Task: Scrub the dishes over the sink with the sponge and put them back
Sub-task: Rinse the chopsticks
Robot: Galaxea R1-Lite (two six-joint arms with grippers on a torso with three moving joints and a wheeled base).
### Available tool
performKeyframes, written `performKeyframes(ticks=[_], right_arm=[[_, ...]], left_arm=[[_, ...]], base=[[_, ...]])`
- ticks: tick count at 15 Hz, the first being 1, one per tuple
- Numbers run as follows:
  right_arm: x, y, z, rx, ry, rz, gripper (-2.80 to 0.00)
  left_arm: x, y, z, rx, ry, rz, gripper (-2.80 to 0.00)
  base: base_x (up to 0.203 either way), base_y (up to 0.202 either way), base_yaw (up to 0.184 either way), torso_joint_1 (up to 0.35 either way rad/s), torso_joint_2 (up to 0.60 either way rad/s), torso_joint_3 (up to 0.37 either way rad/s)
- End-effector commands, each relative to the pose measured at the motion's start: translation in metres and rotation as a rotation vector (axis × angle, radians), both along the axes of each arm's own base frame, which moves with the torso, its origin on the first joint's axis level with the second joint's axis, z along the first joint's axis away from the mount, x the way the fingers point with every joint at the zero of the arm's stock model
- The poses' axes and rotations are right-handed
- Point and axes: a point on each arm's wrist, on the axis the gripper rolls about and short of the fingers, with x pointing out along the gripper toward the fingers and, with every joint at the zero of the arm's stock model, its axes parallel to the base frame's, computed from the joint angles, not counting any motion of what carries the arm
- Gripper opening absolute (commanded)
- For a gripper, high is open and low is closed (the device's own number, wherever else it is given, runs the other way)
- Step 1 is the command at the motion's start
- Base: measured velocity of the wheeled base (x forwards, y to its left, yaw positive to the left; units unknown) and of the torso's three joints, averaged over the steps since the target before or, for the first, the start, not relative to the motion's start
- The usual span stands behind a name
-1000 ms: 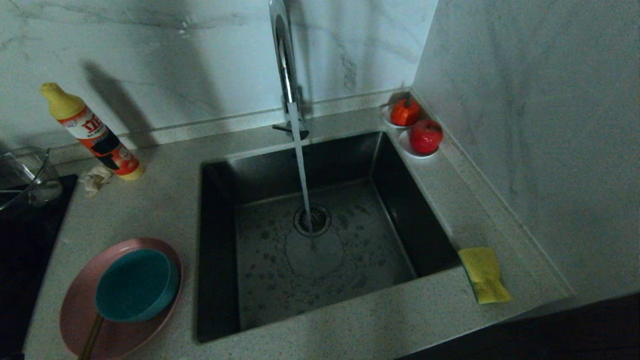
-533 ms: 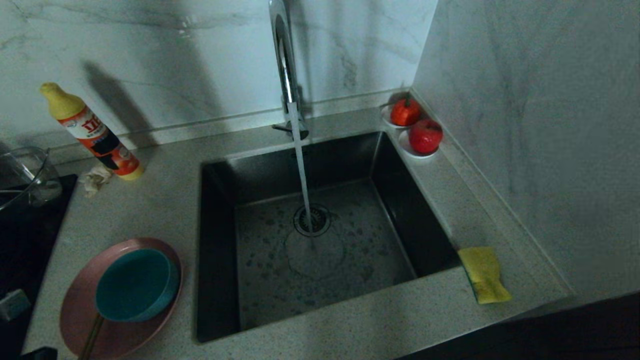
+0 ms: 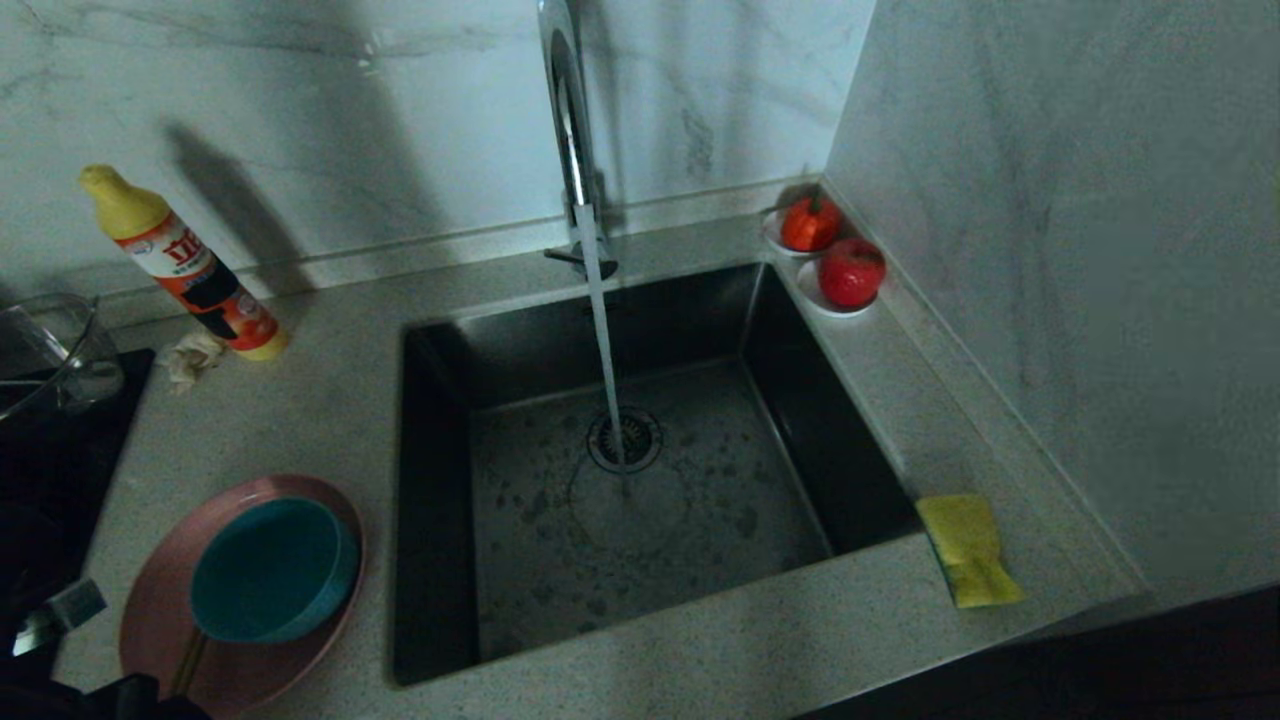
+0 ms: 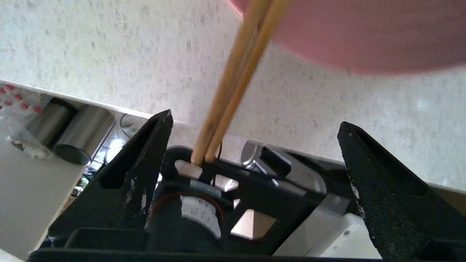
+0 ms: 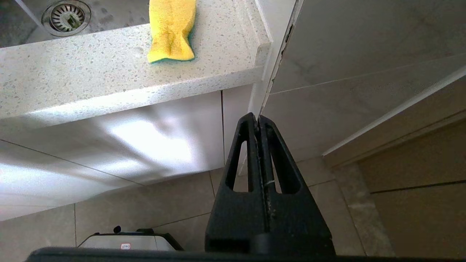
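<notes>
The pink plate (image 3: 160, 620) lies on the counter left of the sink (image 3: 760, 330), with the teal bowl (image 3: 270, 570) on it. The chopsticks (image 3: 185, 668) lean out over its near rim. Water runs from the faucet (image 3: 570, 120) onto the drain. The yellow sponge (image 3: 968, 550) lies at the sink's front right corner. My left gripper (image 4: 255, 118) is open at the counter's front edge. The chopsticks' (image 4: 236, 80) near ends lie between its fingers, untouched, and the plate (image 4: 364, 32) is beyond. My right gripper (image 5: 257, 118) hangs shut and empty in front of the counter, higher than its top.
A detergent bottle (image 3: 180, 265) and a crumpled scrap (image 3: 190, 358) stand at the back left. A glass container (image 3: 50, 350) sits on a black cooktop (image 3: 50, 470). Two saucers with red fruit (image 3: 830, 255) occupy the back right corner. A wall closes the right side.
My left arm has come down into the head view at the bottom left corner, close beside the plate and the chopsticks. Nothing on the counter has moved.
</notes>
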Motion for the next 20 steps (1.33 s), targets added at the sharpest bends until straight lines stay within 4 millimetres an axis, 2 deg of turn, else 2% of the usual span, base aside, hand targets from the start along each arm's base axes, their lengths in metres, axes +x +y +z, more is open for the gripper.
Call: performKeyframes(ticks=[1,6,15,20], right_arm=[[0.000,0.000,0.000,0.000,0.000,-0.001,-2.80],[0.000,0.000,0.000,0.000,0.000,-0.001,-2.80],[0.000,0.000,0.000,0.000,0.000,-0.001,-2.80],[0.000,0.000,0.000,0.000,0.000,-0.001,-2.80]], left_arm=[[0.008,0.005,-0.009,-0.009,0.029,0.019,0.00],[0.021,0.012,-0.018,-0.018,0.043,0.040,0.00],[0.035,0.015,-0.015,-0.033,-0.037,0.036,0.00],[0.031,0.014,-0.009,-0.022,-0.082,0.041,0.00]], base=[[0.000,0.000,0.000,0.000,0.00,0.000],[0.000,0.000,0.000,0.000,0.00,0.000],[0.000,0.000,0.000,0.000,0.00,0.000],[0.000,0.000,0.000,0.000,0.00,0.000]])
